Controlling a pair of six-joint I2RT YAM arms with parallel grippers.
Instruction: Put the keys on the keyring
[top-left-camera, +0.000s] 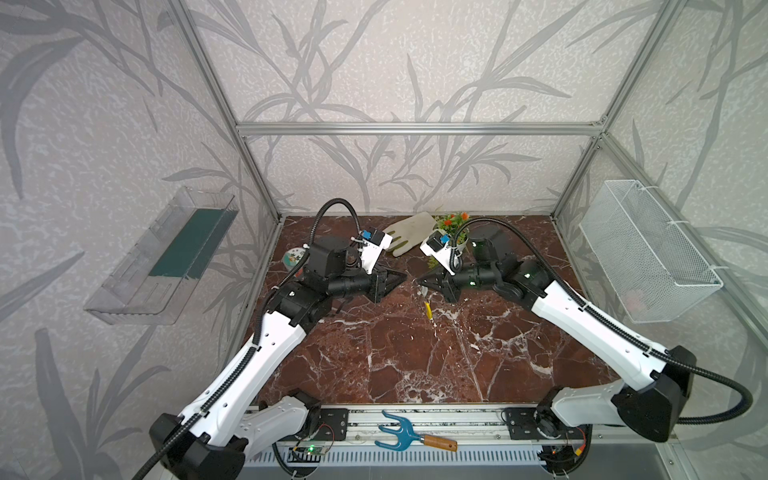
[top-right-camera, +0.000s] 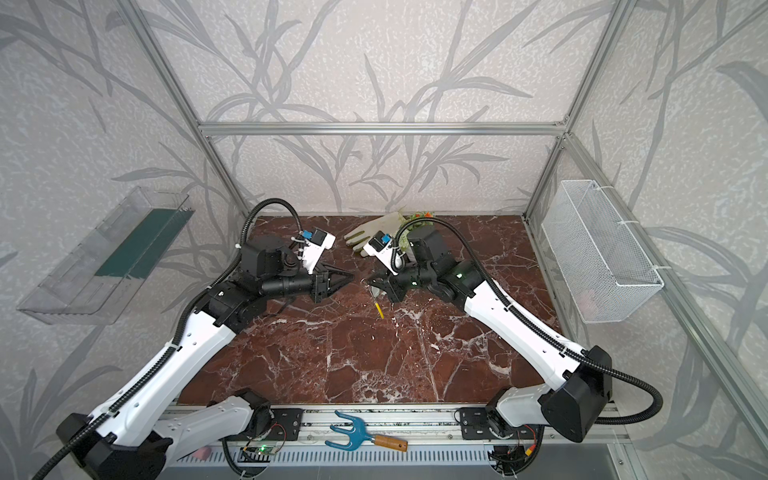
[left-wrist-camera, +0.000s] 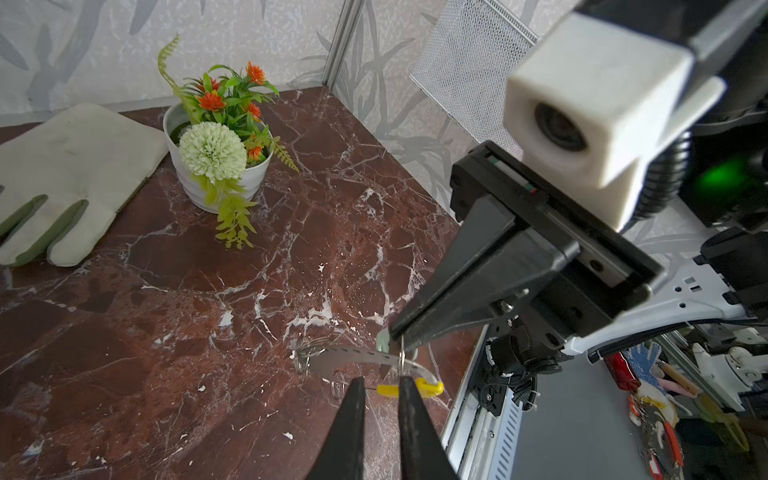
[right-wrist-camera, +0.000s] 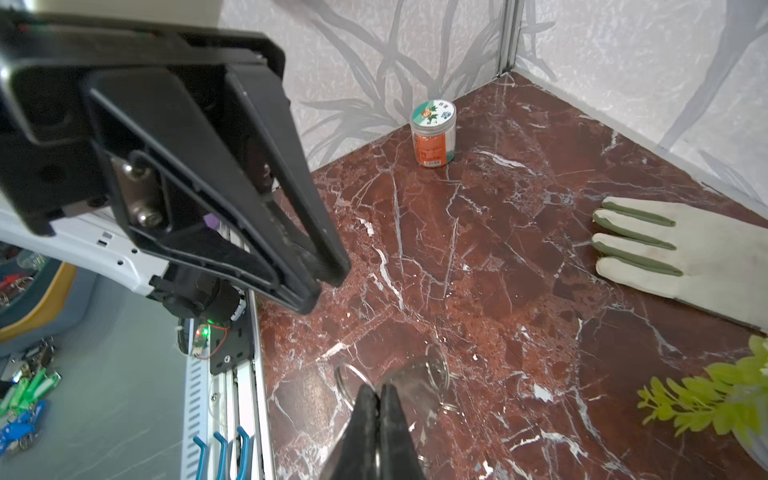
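My right gripper (top-left-camera: 419, 281) (right-wrist-camera: 378, 392) is shut on the thin grey wire of the keyring (left-wrist-camera: 402, 353) well above the marble table (top-left-camera: 415, 357). The hoop hangs down from it. Its yellow sleeve (left-wrist-camera: 422, 388) (top-left-camera: 427, 309) sits well above the tabletop. A silvery key (left-wrist-camera: 345, 358) with small rings (left-wrist-camera: 305, 357) lies across the hoop; in the right wrist view the keys (right-wrist-camera: 411, 374) are blurred beside the jaws. My left gripper (left-wrist-camera: 382, 384) (top-left-camera: 404, 277) faces the right one, tips close to the hoop. Its jaws stand a narrow gap apart, with nothing clearly between them.
A pale work glove (top-left-camera: 409, 232) and a white flower pot (left-wrist-camera: 220, 166) lie at the back. A small jar (right-wrist-camera: 433, 133) stands at the back left. A blue hand rake (top-left-camera: 399, 432) rests on the front rail. A mesh basket (top-left-camera: 648, 249) and a clear shelf (top-left-camera: 166, 257) hang on the side walls.
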